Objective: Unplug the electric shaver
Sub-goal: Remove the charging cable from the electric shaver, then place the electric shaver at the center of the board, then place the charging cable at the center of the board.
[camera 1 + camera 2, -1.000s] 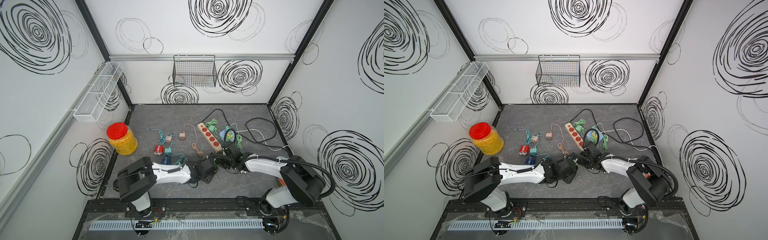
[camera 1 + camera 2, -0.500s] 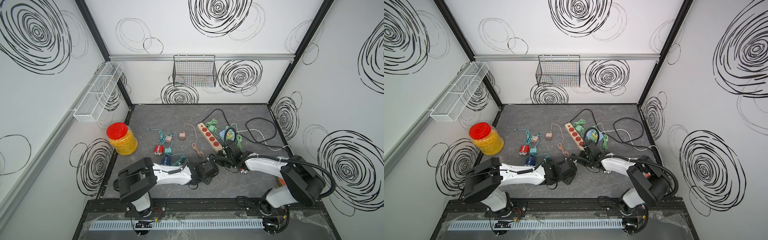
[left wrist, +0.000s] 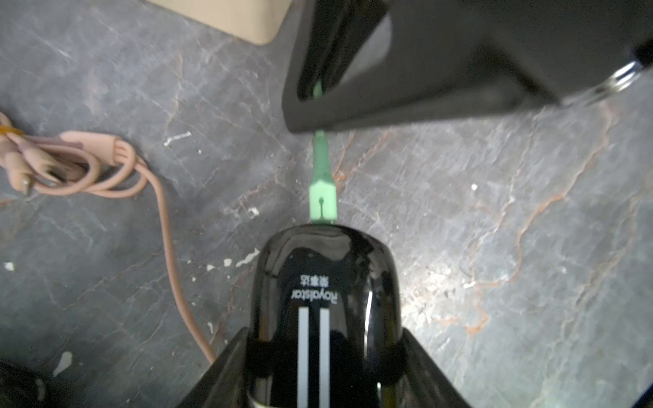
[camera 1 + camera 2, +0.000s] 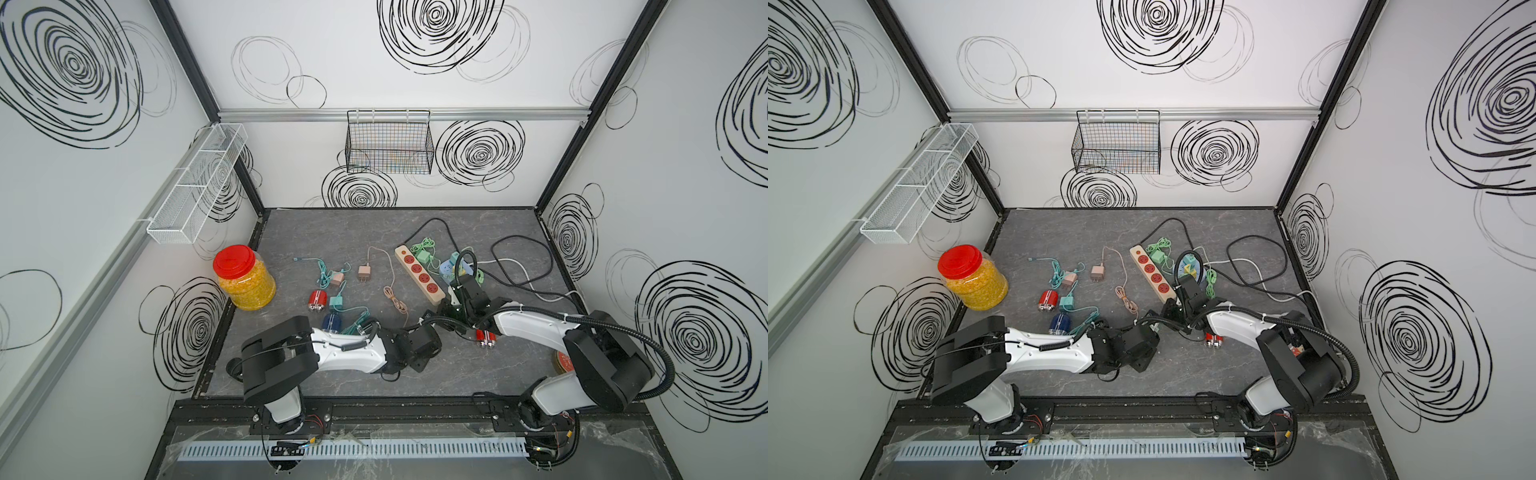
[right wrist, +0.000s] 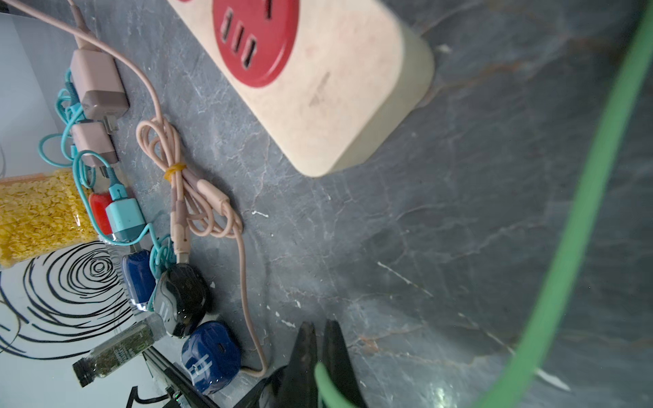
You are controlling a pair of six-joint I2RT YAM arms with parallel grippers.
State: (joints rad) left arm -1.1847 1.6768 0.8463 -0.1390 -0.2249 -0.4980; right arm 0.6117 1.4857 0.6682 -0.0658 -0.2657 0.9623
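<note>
Step in hand: both holds looked set for the pull, and the plug was not yet out of the shaver.
Left gripper: in the left wrist view, at lower centre, the left gripper (image 3: 323,342) was clamped on the flanks of the black electric shaver (image 3: 325,282).
Right gripper: at the bottom centre of the right wrist view, the right gripper (image 5: 319,348) was pinched together on the green cable (image 5: 583,212).
Plug: the green connector (image 3: 322,205) sat seated in the shaver's end at mid-frame, just below the right gripper's dark body.
Next move: probably a straight pull along the connector's line while the left held firm. The grip was on thin cord rather than the plug body, so it might slip.
Wrist views alone: showed the shaver and the seated connector.
Top views alone: showed both wrists meeting at lower centre, beside the end of the power strip (image 4: 419,274) on the grey table (image 4: 332,232), with the shaver hidden beneath them.
</note>
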